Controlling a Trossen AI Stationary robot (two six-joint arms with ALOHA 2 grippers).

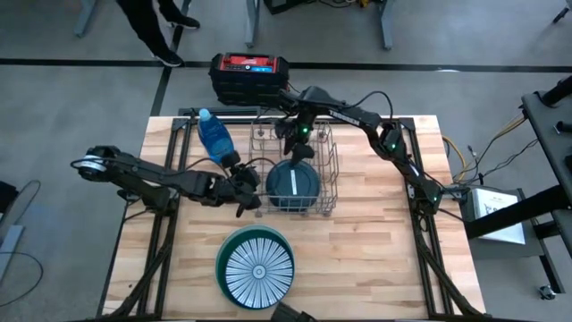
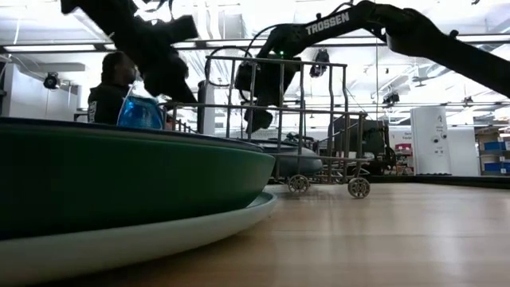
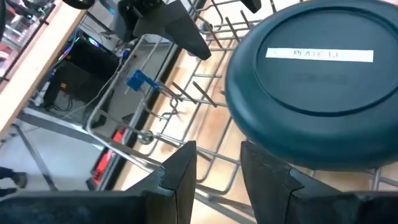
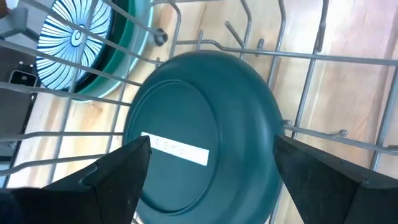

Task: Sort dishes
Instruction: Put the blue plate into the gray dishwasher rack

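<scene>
Inside the wire rack (image 1: 299, 170) the dark teal plate (image 1: 292, 184) lies released beneath the spread-fingered right gripper (image 4: 205, 163), while the left gripper (image 3: 214, 165) moves unclenched just outside it.

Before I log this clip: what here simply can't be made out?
- Stack under the striped plate: high view shows only green rims; low view is filled by a green plate.
- Label text after 'PLATE' on the teal plate: unclear in both wrist views.
- Left gripper contact with the rack: unclear.
- Right gripper open above it; contact hidden.
</scene>
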